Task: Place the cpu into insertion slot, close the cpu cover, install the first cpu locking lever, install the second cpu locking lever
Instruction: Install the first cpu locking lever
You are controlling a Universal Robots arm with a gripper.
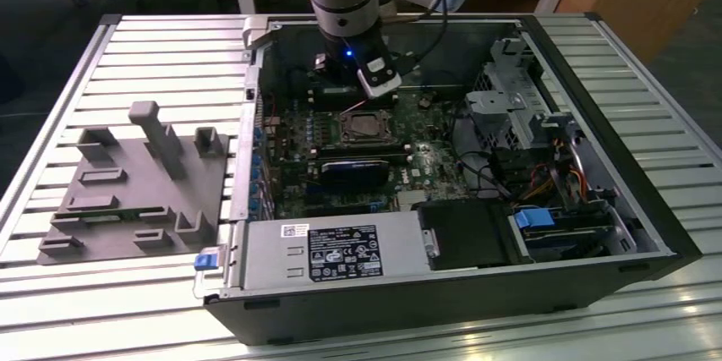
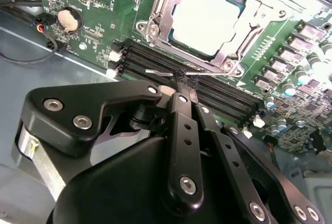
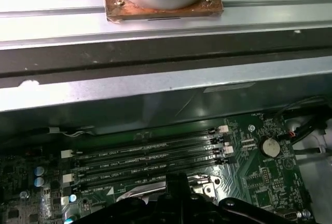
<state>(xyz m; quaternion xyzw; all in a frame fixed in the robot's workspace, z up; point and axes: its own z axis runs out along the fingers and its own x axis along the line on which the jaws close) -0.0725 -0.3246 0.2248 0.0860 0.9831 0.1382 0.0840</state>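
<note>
The cpu [image 2: 207, 19], a square chip with a silver top, lies in the insertion slot [image 1: 363, 127] on the green motherboard. The cpu cover [image 2: 162, 19], a metal frame, lies flat around the chip. My gripper [image 2: 181, 85] is just beside the socket, over the memory slots, its black fingers [image 2: 182, 130] pressed together and shut. A thin wire locking lever [image 2: 160, 72] runs along the socket's near edge right at the fingertips; whether they touch it I cannot tell. In the exterior view the gripper [image 1: 378, 90] hangs inside the case just behind the socket.
The open computer case [image 1: 631, 209] stands on a slatted metal table. Long memory slots [image 3: 150, 156] run beside the socket, with a coin cell [image 3: 268, 146] nearby. A power supply [image 1: 338, 251] and a drive cage [image 1: 519, 107] fill the case. A grey fixture [image 1: 135, 183] lies at the exterior view's left.
</note>
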